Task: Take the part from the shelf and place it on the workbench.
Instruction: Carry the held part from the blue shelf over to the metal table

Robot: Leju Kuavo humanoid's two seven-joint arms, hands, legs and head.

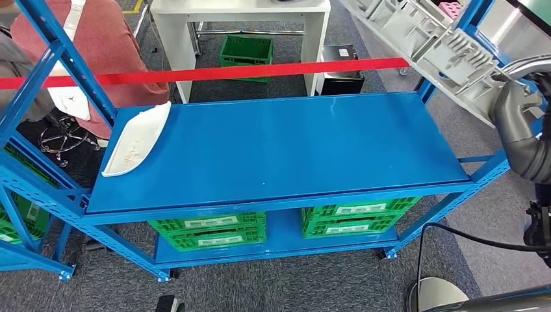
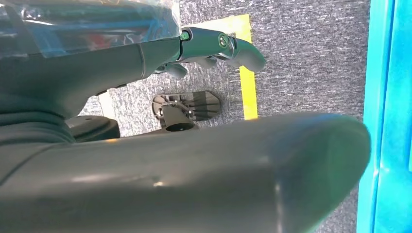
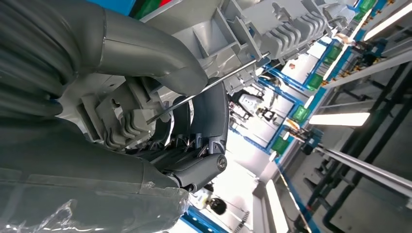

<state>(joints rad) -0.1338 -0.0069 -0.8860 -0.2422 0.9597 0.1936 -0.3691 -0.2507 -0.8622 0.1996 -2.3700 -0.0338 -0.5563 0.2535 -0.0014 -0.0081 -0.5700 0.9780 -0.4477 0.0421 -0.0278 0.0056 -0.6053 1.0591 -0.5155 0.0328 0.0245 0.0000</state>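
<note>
The right hand (image 3: 160, 116) gripped a large grey ribbed plastic part (image 1: 425, 39), held tilted in the air above the right end of the blue shelf (image 1: 286, 146). A white curved tray (image 1: 136, 140) lay at the shelf's left edge. The left hand (image 2: 214, 48) hung over grey carpet, fingers apart, holding nothing. Green crates (image 1: 211, 231) sat below

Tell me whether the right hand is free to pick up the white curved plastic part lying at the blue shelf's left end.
Probably not: the right hand already grips a grey ribbed plastic part, and the white curved plastic part lies at the blue shelf's far end.
</note>
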